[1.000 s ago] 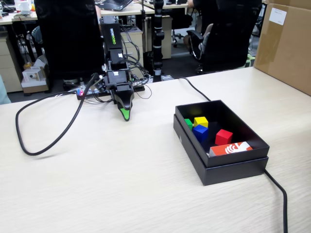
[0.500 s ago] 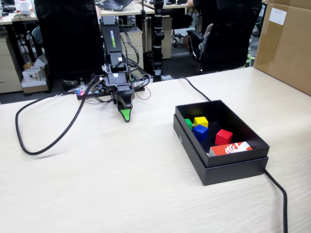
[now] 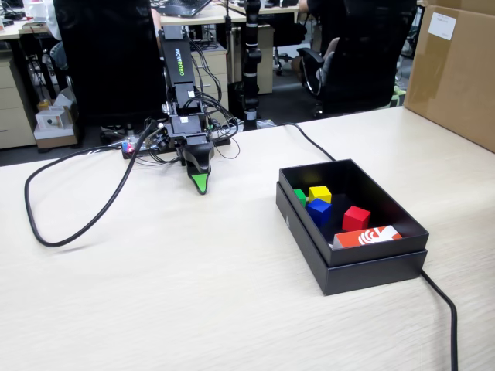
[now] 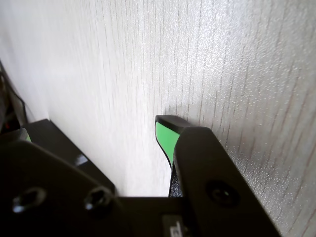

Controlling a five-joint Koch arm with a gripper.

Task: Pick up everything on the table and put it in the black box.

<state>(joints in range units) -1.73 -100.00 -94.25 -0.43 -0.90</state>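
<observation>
The black box stands on the table at the right of the fixed view. Inside it lie the green cube, the yellow cube, the blue cube and the red cube. My gripper points down at the table near the arm's base, well left of the box and apart from it. In the wrist view my gripper is empty: the green-padded fingertips stand apart with bare table between them. No cube shows in the wrist view.
A red-and-white card lies in the box's near corner. A black cable loops over the table at left, another runs past the box at right. A brown carton stands at the far right.
</observation>
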